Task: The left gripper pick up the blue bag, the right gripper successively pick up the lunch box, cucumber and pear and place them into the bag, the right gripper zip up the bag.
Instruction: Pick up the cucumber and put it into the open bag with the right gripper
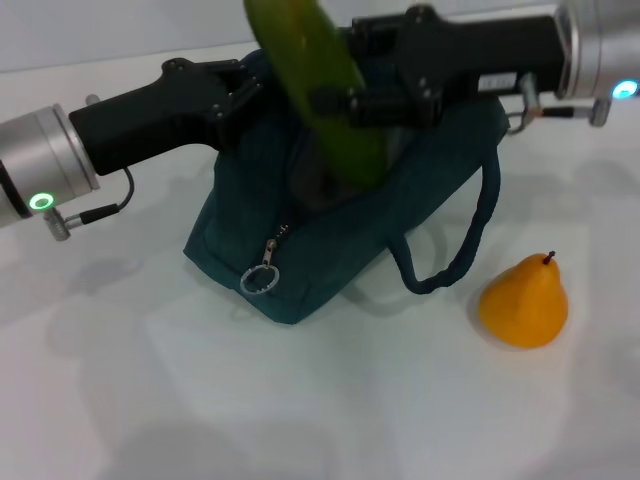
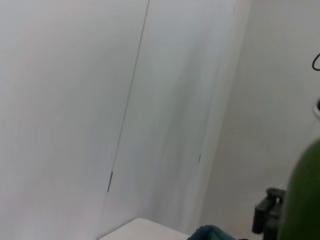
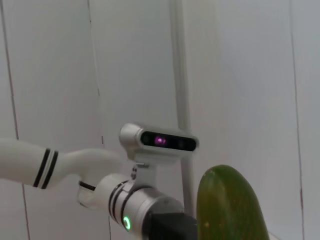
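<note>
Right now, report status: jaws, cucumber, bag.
Left gripper gripping the blue bag at its far rim. Right gripper shut on the cucumber, tilted, lower end in the opening. Pear on the table, clear of bag.

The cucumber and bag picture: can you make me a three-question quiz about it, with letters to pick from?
1. Where is the pear?
A. on the table beside the blue bag
B. inside the bag
C. in a gripper

2. What colour is the cucumber?
A. yellow
B. green
C. red

3. What is the right gripper doing?
A. resting on the table
B. pulling the zipper
C. holding the cucumber over the bag's open top

Answers: 1 A, it sits on the table to the robot's right of the bag. 2 B, its skin is green. 3 C, the fingers clamp it, tilted, lower end in the opening, while the left gripper is at the bag's rim.
</note>
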Controlling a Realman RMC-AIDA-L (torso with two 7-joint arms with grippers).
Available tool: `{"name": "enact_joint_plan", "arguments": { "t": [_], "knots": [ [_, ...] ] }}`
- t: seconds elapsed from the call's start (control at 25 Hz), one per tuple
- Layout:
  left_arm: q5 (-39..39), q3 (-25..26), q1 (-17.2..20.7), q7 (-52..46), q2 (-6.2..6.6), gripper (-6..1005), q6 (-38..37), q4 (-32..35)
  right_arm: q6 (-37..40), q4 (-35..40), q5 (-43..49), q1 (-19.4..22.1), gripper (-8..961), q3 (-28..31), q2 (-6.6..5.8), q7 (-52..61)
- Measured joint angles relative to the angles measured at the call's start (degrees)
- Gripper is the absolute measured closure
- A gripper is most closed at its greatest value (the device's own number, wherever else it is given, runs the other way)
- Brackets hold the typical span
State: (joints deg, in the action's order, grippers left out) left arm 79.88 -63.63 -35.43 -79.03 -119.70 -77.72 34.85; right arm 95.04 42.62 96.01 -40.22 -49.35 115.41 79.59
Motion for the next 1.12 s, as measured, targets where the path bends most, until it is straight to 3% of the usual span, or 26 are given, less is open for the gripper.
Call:
{"name": "enact_joint_plan", "arguments": {
  "t": [0.68,1.12],
  "knots": [
    [0.0,0.1,-0.2,-0.4,-0.10,951,0.4,-0.5,-3.2,-14.8,-8.0,1.9,366,-1.0,0.54,-20.1],
    [-1.3,0.2,-0.6,0.1,-0.02,952,0.5,-1.7,-4.0,-16.6,-10.1,2.1,328,-1.1,0.57,-18.1]
  ]
}}
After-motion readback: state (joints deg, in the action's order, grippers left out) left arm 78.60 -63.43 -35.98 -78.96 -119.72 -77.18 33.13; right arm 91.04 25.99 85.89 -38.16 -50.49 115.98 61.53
